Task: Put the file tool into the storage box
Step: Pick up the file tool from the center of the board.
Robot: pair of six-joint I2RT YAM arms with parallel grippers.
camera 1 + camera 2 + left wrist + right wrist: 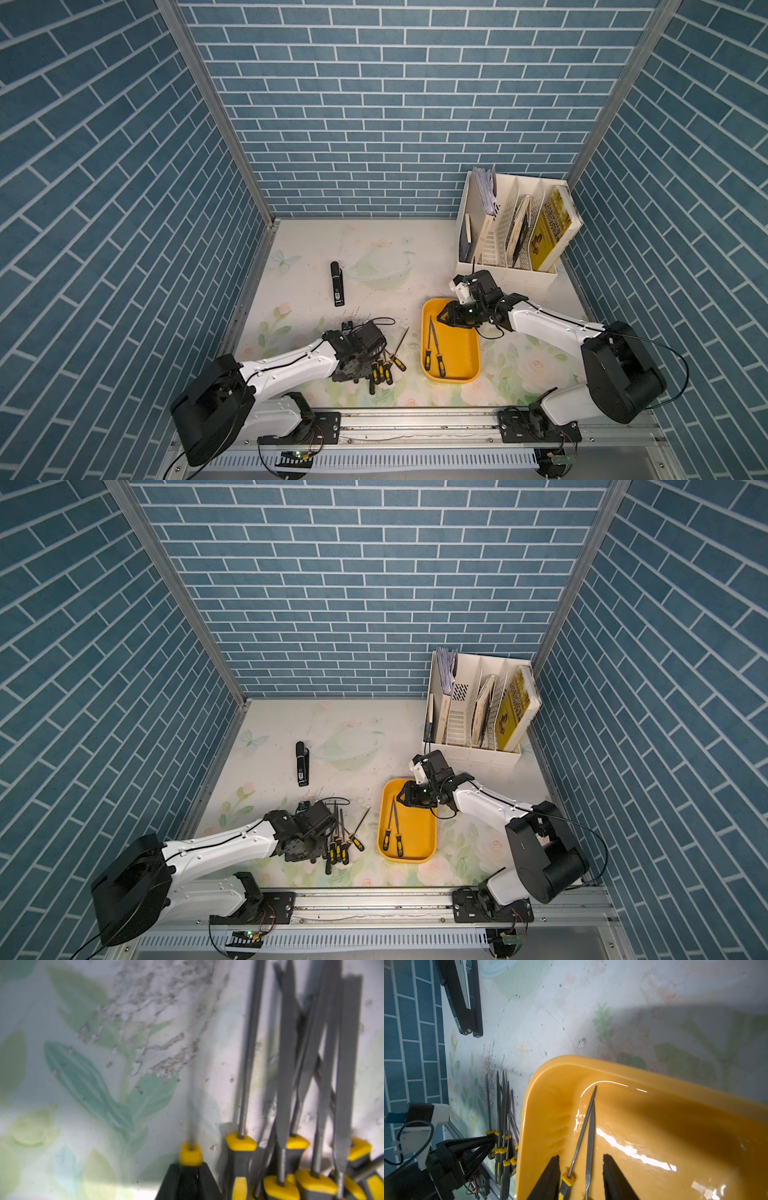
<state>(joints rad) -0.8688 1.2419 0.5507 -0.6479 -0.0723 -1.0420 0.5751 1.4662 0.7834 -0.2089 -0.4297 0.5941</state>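
The yellow-orange storage box (459, 353) (417, 833) (654, 1126) lies right of centre with two file tools (432, 340) (588, 1126) inside it. My right gripper (439, 318) (581, 1157) hangs open over the box's far end, and those files lie below the gap between its fingers. Left of the box is a pile of several black-and-yellow-handled files (384, 368) (291, 1084). My left gripper (190, 1164) (491, 1137) is shut on the handle of the leftmost file tool (190, 1153), just behind its yellow collar. That file's shaft is blurred.
One file (401, 345) lies slanted between the pile and the box. A black stapler (337, 284) (464, 999) sits further back on the left. The tall white book rack (515, 224) stands in the far right corner, just behind my right wrist.
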